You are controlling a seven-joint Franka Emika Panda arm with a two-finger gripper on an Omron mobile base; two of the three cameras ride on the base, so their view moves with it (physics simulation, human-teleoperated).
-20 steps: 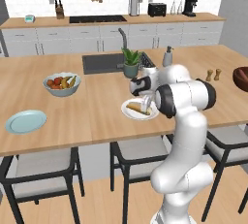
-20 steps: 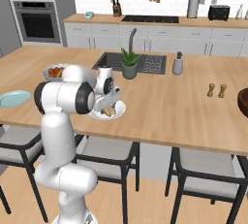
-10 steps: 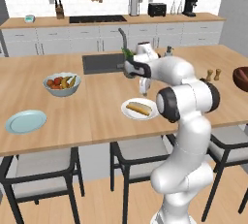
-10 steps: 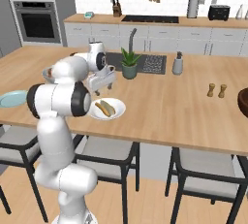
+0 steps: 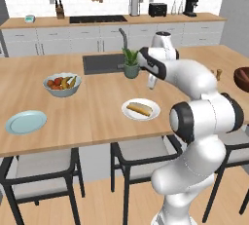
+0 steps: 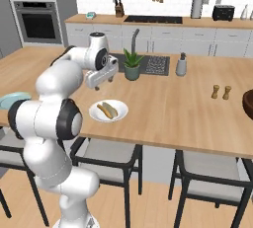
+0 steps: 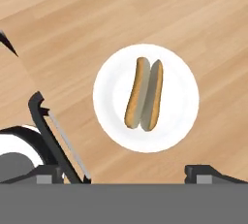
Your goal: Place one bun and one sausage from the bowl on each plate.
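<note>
A white plate (image 5: 140, 110) (image 6: 108, 111) (image 7: 145, 97) lies near the island's front edge. A long split bun (image 5: 139, 107) (image 6: 107, 109) (image 7: 144, 94) rests on it. My gripper (image 5: 151, 82) (image 6: 97, 85) (image 7: 124, 172) hangs open and empty above the counter, just behind the plate. The pale blue-green plate (image 5: 26, 121) (image 6: 12, 99) lies bare at the far left. The dark wooden bowl (image 5: 241, 78) (image 6: 248, 103) sits at the right edge; its inside is partly visible.
A pale bowl of fruit (image 5: 62, 84) stands left of the sink (image 5: 102, 63). A potted plant (image 5: 130, 63) (image 6: 131, 66) is close behind the hand. A dispenser (image 6: 182, 65) and two shakers (image 6: 221, 92) stand to the right. Chairs line the front edge.
My gripper has lifted off the white plate and drawn back toward the plant, with the bun lying on the plate. Its jaws have stayed wide.
</note>
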